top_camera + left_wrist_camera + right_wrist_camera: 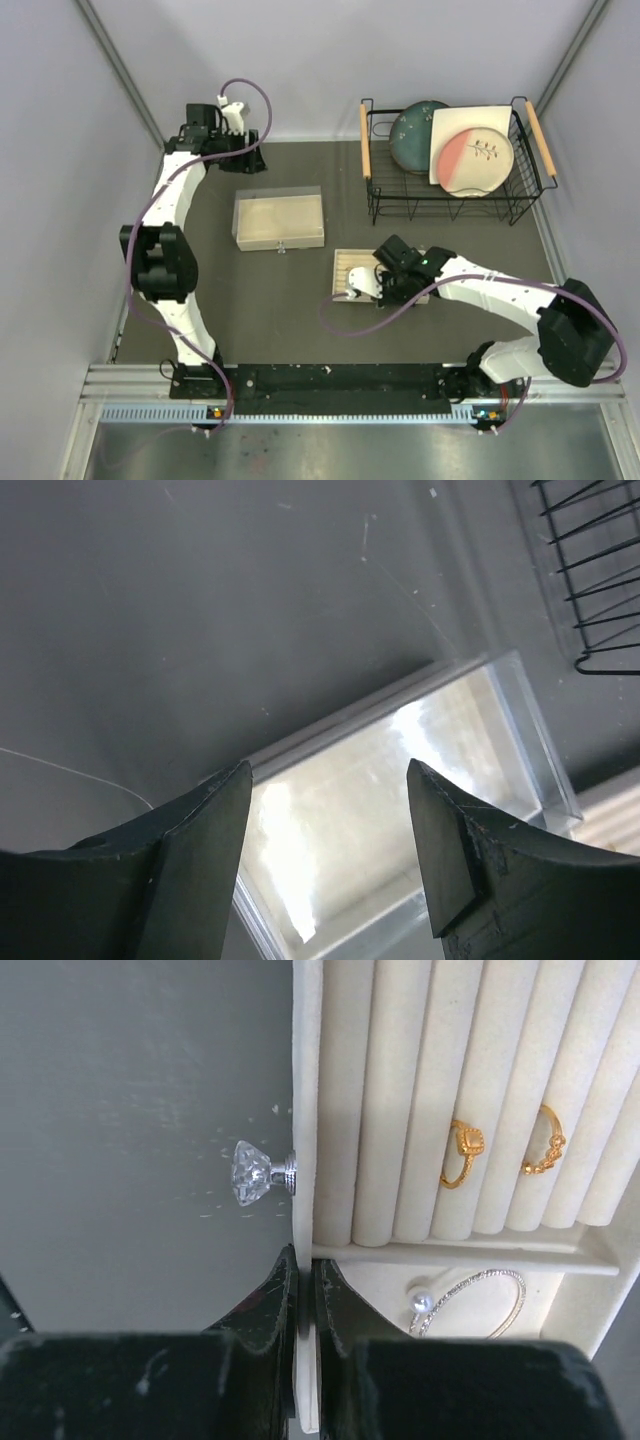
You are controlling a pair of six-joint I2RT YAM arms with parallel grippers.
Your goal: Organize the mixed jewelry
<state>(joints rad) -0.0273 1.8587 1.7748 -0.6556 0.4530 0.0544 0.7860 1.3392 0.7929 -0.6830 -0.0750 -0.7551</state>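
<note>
Right gripper point(305, 1260) is clamped down tight, fingers pinching the thin wall of the tray point(303, 1060), just beside the crystal knob point(255, 1172) that sticks out from that same wall. The tray sits right of centre on the table, right of the clear box point(278, 220) and nearer than the basket point(450, 160). Inside it, two gold rings point(462, 1152) stand wedged in separate slots between the padded rolls point(370, 1100), each band lined up along its slot, side by side and apart. The bracelet point(470, 1305) lies flat in the compartment point(385, 1285) past the ends of the rolls; its long axis runs across the rolls, roughly along the divider, with the pearl at the end towards the gripped wall. Over at the far left, the left gripper point(330, 770) hangs with its fingers spread wide, holding nothing, the clear box below it.
</note>
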